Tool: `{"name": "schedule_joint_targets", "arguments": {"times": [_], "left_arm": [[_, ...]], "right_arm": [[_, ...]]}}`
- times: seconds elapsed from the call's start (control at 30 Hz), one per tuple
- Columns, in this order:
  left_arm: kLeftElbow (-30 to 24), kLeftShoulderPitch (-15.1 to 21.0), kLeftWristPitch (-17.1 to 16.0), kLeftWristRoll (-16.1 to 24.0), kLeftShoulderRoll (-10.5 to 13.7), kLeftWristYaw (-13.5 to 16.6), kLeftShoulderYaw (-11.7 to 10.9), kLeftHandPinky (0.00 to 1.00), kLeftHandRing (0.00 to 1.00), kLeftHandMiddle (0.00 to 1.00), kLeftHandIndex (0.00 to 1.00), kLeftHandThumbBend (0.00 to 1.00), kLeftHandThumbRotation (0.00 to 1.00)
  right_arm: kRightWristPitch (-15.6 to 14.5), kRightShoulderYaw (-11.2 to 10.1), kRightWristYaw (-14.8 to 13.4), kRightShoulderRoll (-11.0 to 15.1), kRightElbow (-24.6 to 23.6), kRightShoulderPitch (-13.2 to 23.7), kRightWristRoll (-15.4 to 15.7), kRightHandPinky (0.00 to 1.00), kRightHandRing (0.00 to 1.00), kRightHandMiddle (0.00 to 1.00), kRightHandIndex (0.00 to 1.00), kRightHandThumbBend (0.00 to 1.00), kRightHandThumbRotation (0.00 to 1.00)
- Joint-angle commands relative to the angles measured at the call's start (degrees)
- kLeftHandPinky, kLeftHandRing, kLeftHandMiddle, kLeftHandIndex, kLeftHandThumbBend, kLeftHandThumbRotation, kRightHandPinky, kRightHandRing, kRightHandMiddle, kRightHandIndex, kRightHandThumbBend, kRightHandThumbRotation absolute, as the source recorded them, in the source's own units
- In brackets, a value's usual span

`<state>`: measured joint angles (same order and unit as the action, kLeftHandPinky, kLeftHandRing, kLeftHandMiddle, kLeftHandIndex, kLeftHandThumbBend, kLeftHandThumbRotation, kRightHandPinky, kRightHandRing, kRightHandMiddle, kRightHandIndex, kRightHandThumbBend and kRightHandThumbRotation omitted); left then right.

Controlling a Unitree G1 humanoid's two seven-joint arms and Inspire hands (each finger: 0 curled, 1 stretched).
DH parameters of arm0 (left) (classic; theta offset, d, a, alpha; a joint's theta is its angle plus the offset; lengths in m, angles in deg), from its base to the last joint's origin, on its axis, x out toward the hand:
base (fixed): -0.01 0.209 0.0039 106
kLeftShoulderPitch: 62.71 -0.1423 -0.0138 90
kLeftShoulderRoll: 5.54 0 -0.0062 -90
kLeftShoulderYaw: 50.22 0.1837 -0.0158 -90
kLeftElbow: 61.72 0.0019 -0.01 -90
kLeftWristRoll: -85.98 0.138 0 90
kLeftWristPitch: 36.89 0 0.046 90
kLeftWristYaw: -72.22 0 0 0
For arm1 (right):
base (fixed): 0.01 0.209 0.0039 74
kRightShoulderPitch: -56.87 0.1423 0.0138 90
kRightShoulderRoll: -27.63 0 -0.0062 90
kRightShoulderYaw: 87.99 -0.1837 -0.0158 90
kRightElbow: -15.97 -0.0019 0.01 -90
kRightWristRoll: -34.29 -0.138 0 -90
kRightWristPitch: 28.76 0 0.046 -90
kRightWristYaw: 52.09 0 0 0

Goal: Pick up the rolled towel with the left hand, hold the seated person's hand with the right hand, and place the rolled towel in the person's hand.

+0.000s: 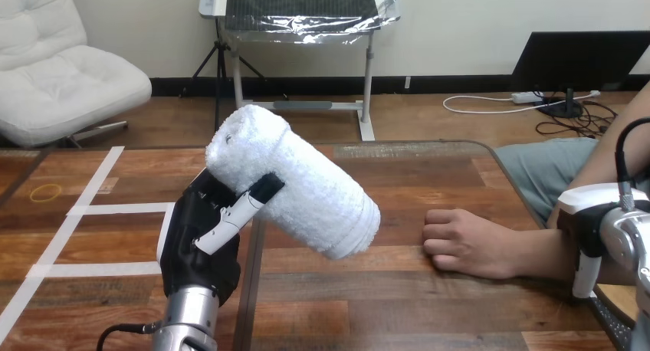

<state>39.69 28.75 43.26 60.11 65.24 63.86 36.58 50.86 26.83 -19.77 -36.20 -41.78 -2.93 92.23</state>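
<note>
The left hand [201, 240], black with white jointed fingers, grips a rolled towel [299, 184] above the counter [383, 305], its fingers curled over the roll's near side. The towel is a thick white cylinder of fluffy terry, tilted so that one end points up and away and the other points down to the right. The counter is of dark, grained wooden planks, with strips of white tape [77, 209] across its left part. The person's hand [460, 244] rests on the wood as a loose fist, just right of the towel's lower end. The right hand [589, 224] lies against the person's forearm at the right edge; whether it clasps the arm I cannot tell.
</note>
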Motion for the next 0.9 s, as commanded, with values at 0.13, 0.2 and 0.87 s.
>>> {"name": "schedule_joint_targets", "arguments": {"times": [0.13, 0.2, 0.87], "left_arm": [[-3.64, 2.58, -0.75, 0.80, -1.33, -0.51, -0.47, 0.40, 0.42, 0.47, 0.50, 0.70, 0.00], [-3.49, 2.59, -0.99, 1.21, -1.27, -0.52, -0.45, 0.40, 0.42, 0.47, 0.50, 0.70, 0.00], [-2.24, 3.17, -0.87, 1.35, -1.59, -0.48, -0.89, 0.40, 0.42, 0.47, 0.50, 0.70, 0.00]], "right_arm": [[0.04, 1.02, -3.68, -2.07, 5.21, 3.22, -1.14, 0.16, 0.27, 0.43, 0.68, 0.68, 0.08], [0.01, 1.01, -4.45, -2.29, 5.62, 3.07, -1.36, 0.15, 0.26, 0.43, 0.68, 0.68, 0.07], [2.62, -1.50, -11.36, -1.38, 2.68, 0.01, -4.90, 0.12, 0.25, 0.42, 0.65, 0.64, 0.00]]}}
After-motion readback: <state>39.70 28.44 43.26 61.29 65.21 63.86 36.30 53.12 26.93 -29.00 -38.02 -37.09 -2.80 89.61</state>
